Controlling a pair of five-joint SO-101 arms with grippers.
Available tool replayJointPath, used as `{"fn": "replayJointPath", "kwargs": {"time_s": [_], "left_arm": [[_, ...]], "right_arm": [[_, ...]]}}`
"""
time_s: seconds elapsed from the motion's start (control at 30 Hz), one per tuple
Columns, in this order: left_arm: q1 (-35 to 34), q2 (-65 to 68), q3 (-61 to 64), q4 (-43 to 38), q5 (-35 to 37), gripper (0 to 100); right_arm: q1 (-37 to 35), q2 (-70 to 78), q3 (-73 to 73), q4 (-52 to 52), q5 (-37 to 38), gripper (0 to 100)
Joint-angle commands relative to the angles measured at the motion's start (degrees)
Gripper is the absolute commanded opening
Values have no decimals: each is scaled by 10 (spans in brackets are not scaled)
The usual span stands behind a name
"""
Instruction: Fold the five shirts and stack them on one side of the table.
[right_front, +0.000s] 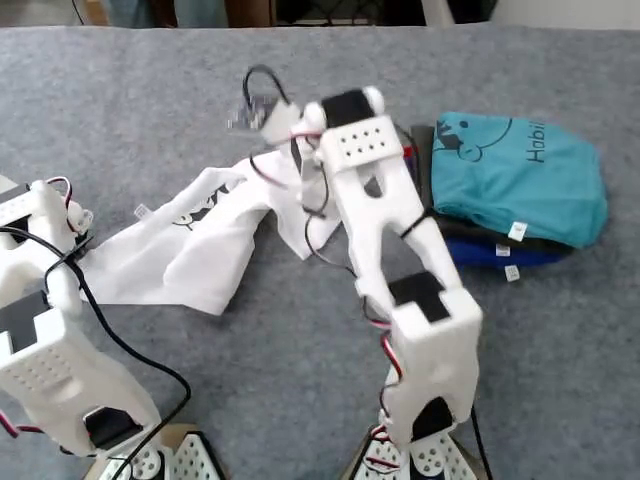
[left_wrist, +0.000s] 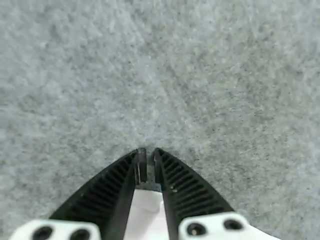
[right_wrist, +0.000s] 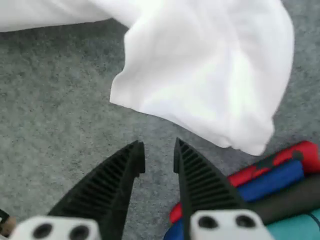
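Note:
A white shirt lies crumpled across the middle left of the grey table; one rumpled end shows in the right wrist view. My left gripper sits at the shirt's left edge, fingers closed on a strip of white cloth. My right gripper hovers open over bare table, just short of the shirt's right end, with nothing between its fingers. Beside it is the stack of folded shirts: teal on top, then dark, blue and red.
The right arm stretches across the table's middle and covers part of the shirt's right end. Its black cable loops above the shirt. Open grey felt lies in front and at the far left.

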Motion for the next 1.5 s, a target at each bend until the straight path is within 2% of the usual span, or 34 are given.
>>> {"fn": "replayJointPath", "kwargs": {"time_s": [0.0,0.2,0.47,0.57,0.63,0.77,0.93,1.03,1.2,1.33,1.47], "left_arm": [[-17,-4,-19,4,-6,55],[-17,-3,-26,4,-7,55],[-15,-3,-25,4,-7,55],[-15,-3,-24,4,-7,55],[-14,-3,-24,4,-7,55],[-14,-3,-24,4,-7,55],[-14,-3,-25,4,-7,55],[-14,-3,-24,4,-7,55],[-13,-3,-23,4,-7,55],[-13,-3,-23,4,-8,55],[-13,-3,-23,4,-8,55]], "right_arm": [[-9,-98,180,-120,36,108],[-6,-109,309,-339,36,106],[-10,16,325,-698,36,106],[-15,41,322,-786,37,106],[-14,46,300,-804,37,106],[-6,43,242,-746,37,106],[-6,44,100,-443,38,106],[5,50,8,-312,40,106],[12,58,-63,-173,135,106],[1,62,-60,-73,207,106],[1,82,-5,-120,230,106]]}}
